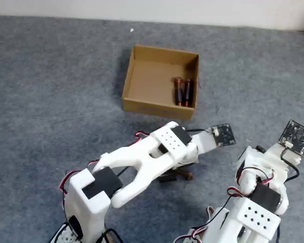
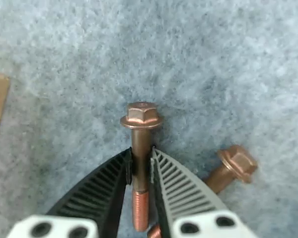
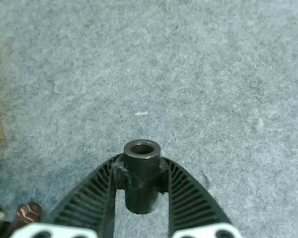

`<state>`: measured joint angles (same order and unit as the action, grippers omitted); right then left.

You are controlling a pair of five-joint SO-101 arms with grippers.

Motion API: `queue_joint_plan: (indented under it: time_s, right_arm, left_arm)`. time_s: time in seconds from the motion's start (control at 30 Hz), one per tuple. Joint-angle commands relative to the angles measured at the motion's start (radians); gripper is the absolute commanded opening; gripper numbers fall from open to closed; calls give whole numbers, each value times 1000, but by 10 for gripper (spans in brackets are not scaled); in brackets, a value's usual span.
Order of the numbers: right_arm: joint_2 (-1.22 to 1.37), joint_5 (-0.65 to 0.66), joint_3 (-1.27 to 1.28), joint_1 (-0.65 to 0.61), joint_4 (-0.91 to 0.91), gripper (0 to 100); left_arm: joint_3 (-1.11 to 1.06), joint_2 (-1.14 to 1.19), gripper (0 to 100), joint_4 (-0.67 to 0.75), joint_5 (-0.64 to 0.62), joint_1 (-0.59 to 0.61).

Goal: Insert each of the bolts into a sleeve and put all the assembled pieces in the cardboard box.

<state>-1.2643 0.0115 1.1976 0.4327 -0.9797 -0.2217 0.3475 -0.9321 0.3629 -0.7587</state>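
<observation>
Left gripper (image 2: 141,166) clamps a bolt (image 2: 140,141) by its shank, head out; spare bolt (image 2: 232,169) lies just beside on grey carpet (image 2: 213,59). Right gripper (image 3: 141,164) pinches a sleeve (image 3: 140,184). Cardboard box (image 1: 142,76) beyond holds two assembled pieces (image 1: 183,91).

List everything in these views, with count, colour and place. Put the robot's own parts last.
cardboard box: one, brown, open, beyond both arms in the high view.
assembled pieces: two, copper bolts in dark sleeves, lying side by side against one wall inside the cardboard box.
held bolt: one, copper, shank clamped in the left gripper, head sticking out past the fingertips.
loose bolt: one, copper, lying on the carpet beside the left gripper.
sleeves: two, dark grey, one clamped in the right gripper, open end showing, the other lying on the carpet under the left gripper.
carpet: one, grey, under everything.
arms: two, white, side by side.
left gripper: one, black fingers, shut on the held bolt.
right gripper: one, black fingers, shut on the sleeve.
</observation>
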Motion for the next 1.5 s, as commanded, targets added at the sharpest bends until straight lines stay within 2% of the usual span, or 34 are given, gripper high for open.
queue_joint_plan:
  time_s: [0.0,0.27,0.4,0.63,0.7,0.83,1.07,1.17,1.3,1.47]
  right_arm:
    - [-18,-5,15,4,35,5]
    - [-18,-3,33,-2,33,5]
    - [-18,-2,33,-71,27,5]
    - [-19,-17,30,-317,1,5]
    - [-19,-80,28,-390,-1,5]
    - [-19,-152,-38,-506,4,5]
    - [-19,-146,-180,-688,10,5]
    - [-19,-146,-203,-777,93,5]
    - [-18,-144,-153,-881,288,5]
    - [-19,-144,-4,-986,549,5]
  left_arm:
    - [13,-94,5,0,5,24]
    - [-67,-449,5,-74,-107,156]
    - [-162,-661,6,-74,-130,211]
    - [-321,-1035,6,-68,-322,295]
    - [-352,-1130,6,-68,-356,335]
    - [-420,-1300,6,-68,-376,406]
    - [-478,-1543,6,-66,-377,492]
    - [-476,-1606,6,-66,-400,498]
    - [-476,-1667,6,-66,-552,498]
    - [-479,-1715,6,-38,-657,499]
